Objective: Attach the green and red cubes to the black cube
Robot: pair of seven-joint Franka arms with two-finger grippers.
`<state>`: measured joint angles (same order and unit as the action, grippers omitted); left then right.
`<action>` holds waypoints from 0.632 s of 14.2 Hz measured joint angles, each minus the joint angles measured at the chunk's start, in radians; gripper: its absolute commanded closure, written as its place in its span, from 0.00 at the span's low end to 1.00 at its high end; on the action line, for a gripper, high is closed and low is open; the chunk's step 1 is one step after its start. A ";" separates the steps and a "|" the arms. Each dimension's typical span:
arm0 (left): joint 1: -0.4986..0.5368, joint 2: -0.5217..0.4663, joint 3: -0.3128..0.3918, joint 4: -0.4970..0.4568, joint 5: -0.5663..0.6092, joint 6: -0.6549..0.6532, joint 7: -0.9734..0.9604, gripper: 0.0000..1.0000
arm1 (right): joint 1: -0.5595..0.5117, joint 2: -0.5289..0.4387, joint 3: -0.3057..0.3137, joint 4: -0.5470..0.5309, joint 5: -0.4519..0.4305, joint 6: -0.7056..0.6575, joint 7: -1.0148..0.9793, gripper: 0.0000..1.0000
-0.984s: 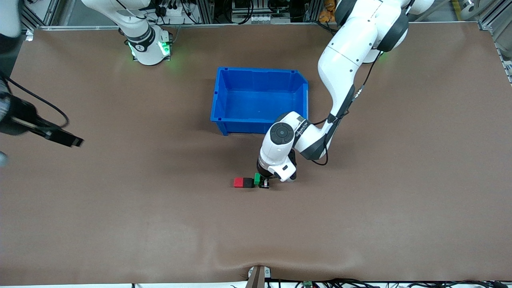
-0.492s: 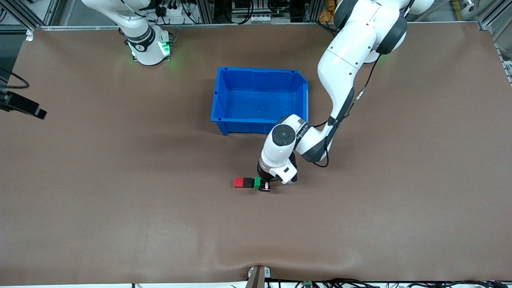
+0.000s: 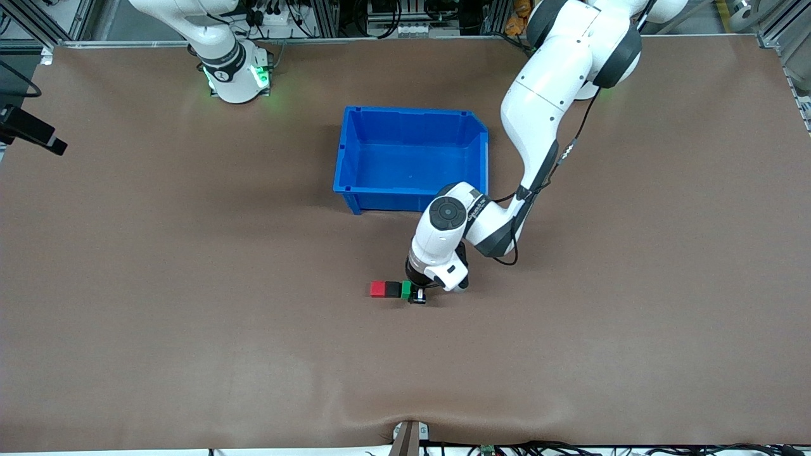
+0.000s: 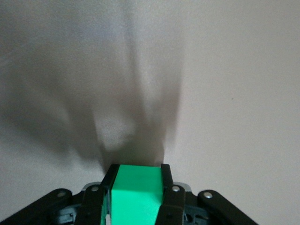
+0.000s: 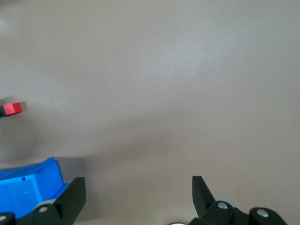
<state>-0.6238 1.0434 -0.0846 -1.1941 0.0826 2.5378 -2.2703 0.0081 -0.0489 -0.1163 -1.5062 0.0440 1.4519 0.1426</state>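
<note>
Down at table level, the left gripper (image 3: 415, 294) has the green cube (image 3: 406, 289) clamped between its fingers (image 4: 166, 190), and the left wrist view confirms it: bright green block filling the gap, black finger on each side of it, pressed tight. In the front view that green cube sits right up against the black cube (image 3: 393, 289), which in turn touches the red cube (image 3: 378, 289), so the three form one short row on the brown table (image 3: 190, 316), red at the end toward the right arm, black in the middle, green at the end toward the left arm. The whole row lies nearer to the front camera than the blue bin (image 3: 350, 161), which stands toward the middle of the table. The left arm reaches down from its base, bending past the bin's corner, wrist directly above the row.

Over at the right arm's end of the table, the right gripper (image 5: 136, 187) hangs high in the air, waiting, its fingers spread wide with nothing between them. Its wrist view looks down on bare table, catches a corner of the blue bin (image 5: 33, 180), and picks out the red cube (image 5: 13, 108) as a small spot well away
</note>
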 measured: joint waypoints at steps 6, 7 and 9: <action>-0.003 0.002 0.005 0.001 0.000 0.008 0.000 0.00 | 0.014 0.027 0.002 0.057 -0.008 0.004 0.000 0.00; -0.006 0.005 0.010 0.003 0.000 0.014 0.000 0.00 | 0.014 0.029 0.001 0.057 -0.009 0.003 0.000 0.00; -0.016 0.010 0.020 0.006 0.000 0.018 0.000 0.00 | 0.014 0.033 0.001 0.057 -0.009 -0.001 0.000 0.00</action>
<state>-0.6399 1.0531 -0.0646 -1.1882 0.0826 2.5561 -2.2703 0.0217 -0.0161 -0.1149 -1.4494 0.0350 1.4507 0.1430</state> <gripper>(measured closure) 0.123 0.000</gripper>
